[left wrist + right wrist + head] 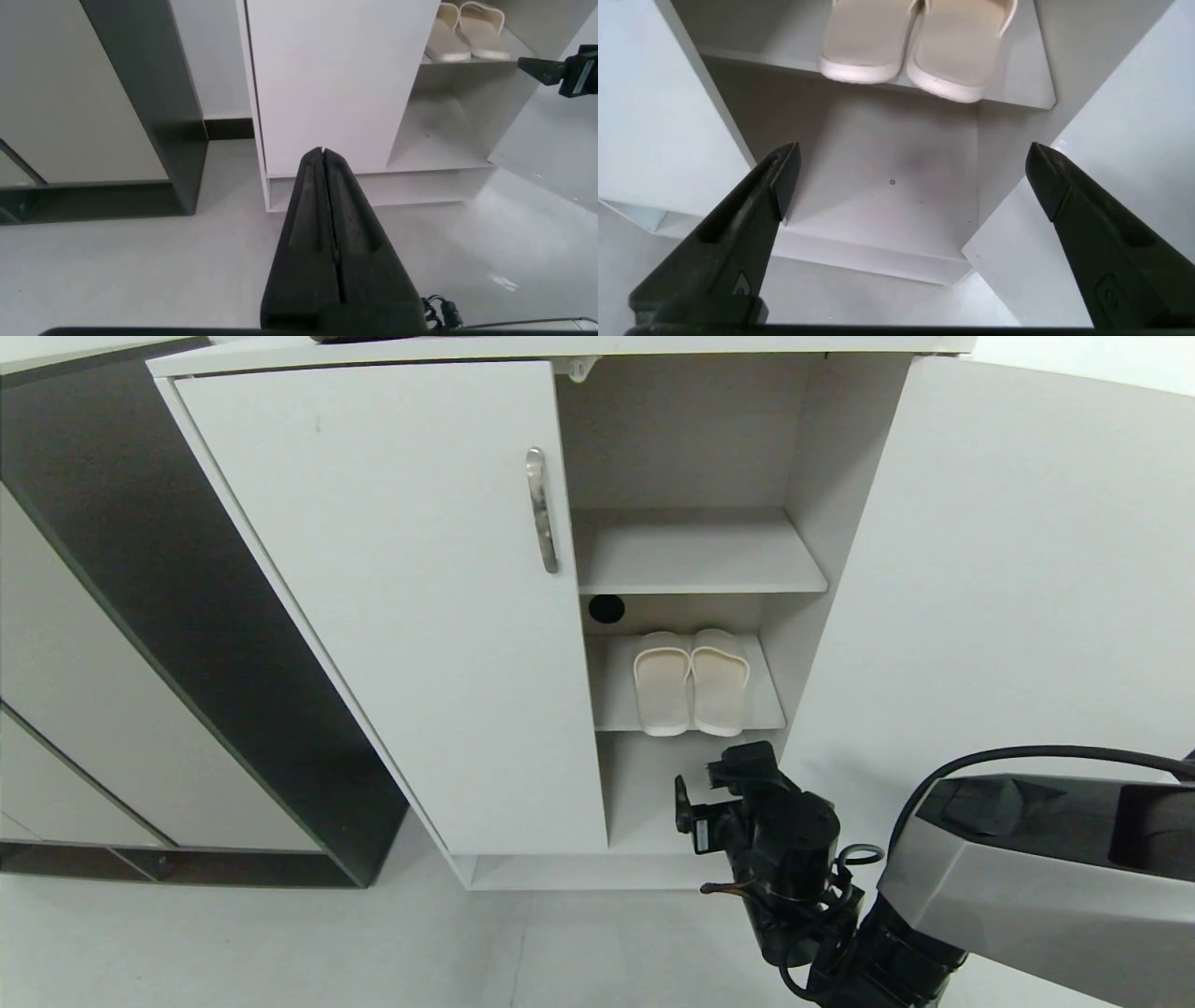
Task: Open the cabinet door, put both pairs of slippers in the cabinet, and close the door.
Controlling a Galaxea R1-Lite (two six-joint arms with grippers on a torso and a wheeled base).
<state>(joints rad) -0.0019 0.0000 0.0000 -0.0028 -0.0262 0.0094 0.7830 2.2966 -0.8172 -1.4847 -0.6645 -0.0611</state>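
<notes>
**Head view.** Shows the cabinet [691, 448] with its right door [1008, 579] swung wide and its left door [392, 616] shut. Locates one pair of slippers [692, 681] side by side on the middle shelf [767, 709]. Places the right gripper [719, 789] just outside the bottom compartment, below that shelf, holding nothing. Puts progress at roughly halfway, by judgement: door opened, one pair stowed. Leaves the second pair to stow and the door to close.

**Left wrist view.** Shows the left gripper [322, 163] with fingers pressed together, empty, over the pale floor [140, 261] and well apart from the cabinet.

**Right wrist view.** Shows the right gripper's fingers spread wide with nothing between them, aimed at the bottom compartment. Presents the slippers as cream, matte and moulded, with thick rounded soles, probably foam or rubber. Presents the cabinet panels as flat, white, smooth and square-edged. Adds a polished metal bar handle [541, 511] on the left door.
</notes>
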